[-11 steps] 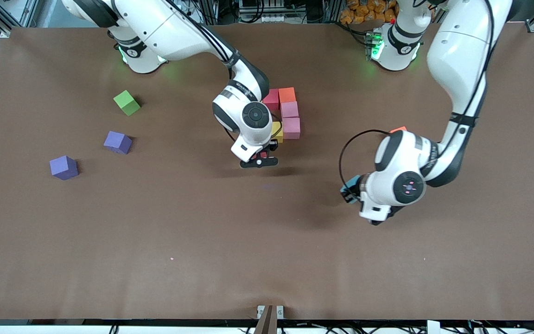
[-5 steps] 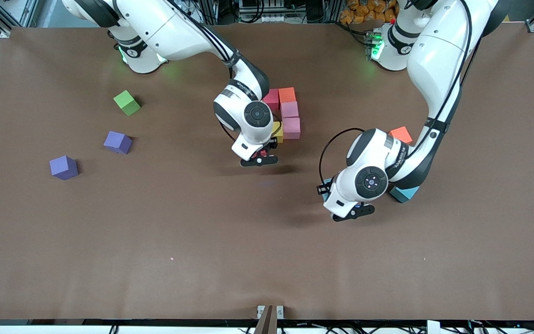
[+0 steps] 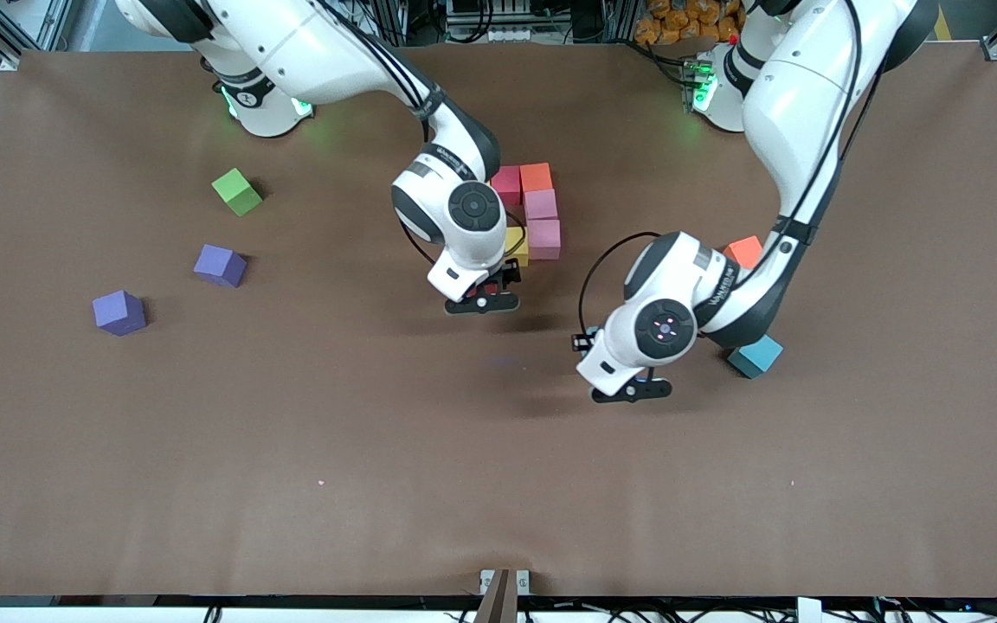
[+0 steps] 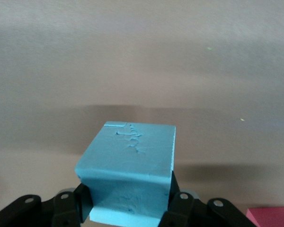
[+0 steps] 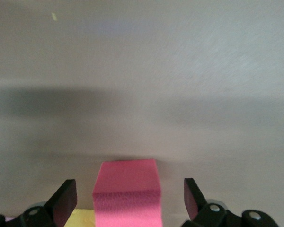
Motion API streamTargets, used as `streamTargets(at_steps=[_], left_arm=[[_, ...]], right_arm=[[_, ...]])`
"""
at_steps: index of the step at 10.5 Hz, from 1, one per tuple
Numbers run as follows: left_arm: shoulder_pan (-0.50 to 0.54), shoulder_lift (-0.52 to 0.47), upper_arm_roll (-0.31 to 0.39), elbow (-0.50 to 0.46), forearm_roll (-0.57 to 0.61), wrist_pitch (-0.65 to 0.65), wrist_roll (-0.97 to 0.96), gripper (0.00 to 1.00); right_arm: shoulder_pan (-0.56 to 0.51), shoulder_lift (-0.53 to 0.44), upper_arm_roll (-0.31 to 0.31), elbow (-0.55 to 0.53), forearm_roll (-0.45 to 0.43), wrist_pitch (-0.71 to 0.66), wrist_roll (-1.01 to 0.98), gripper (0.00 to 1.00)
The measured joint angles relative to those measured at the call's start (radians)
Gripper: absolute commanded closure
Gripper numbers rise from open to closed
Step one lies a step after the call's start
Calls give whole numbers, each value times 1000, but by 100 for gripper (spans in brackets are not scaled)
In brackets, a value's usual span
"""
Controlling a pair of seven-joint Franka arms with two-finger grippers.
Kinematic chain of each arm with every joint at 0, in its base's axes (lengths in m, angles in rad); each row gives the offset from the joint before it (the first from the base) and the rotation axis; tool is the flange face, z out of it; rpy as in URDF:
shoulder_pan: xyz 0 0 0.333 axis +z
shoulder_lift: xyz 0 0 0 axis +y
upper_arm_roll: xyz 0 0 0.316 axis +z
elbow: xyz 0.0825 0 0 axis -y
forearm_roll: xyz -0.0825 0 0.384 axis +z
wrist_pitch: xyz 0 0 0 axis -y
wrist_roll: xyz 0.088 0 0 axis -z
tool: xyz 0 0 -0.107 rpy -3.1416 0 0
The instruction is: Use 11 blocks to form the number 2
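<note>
My right gripper [image 5: 128, 196] is open over the table, its fingers [image 5: 64, 201] standing apart from a pink-red block [image 5: 127, 189] that rests beside a yellow block [image 3: 517, 245]. That yellow block belongs to a touching cluster with a red block [image 3: 507, 184], an orange block [image 3: 537, 177] and two pink blocks [image 3: 541, 204] [image 3: 544, 239]. My left gripper [image 4: 128, 201] is shut on a light blue block [image 4: 128, 156], held above bare table near the cluster, toward the left arm's end. The front view hides the pink-red block under the right hand.
A second light blue block [image 3: 755, 356] and an orange-red block [image 3: 742, 252], partly covered by the left arm, lie toward the left arm's end. Two purple blocks [image 3: 220, 265] [image 3: 118, 311] and a green cube [image 3: 237, 191] lie toward the right arm's end.
The right gripper has opened and let go of the pink-red block. The left arm has carried its light blue block toward the cluster, uncovering the other light blue block.
</note>
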Motion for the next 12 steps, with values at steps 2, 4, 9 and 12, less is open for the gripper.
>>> streamTargets(at_steps=[2, 4, 9, 12], left_arm=[[-51, 5, 25, 19, 1, 0, 10, 100], [-121, 28, 61, 56, 1, 1, 12, 100], [-363, 95, 229, 177, -115, 2, 7, 100], [-526, 149, 415, 242, -251, 1, 7, 100]], right_arm=[[-57, -82, -2, 2, 1, -90, 6, 0], [-158, -137, -4, 0, 2, -194, 6, 0], [-518, -140, -13, -41, 1, -298, -202, 0], [-683, -159, -13, -51, 1, -350, -507, 0]])
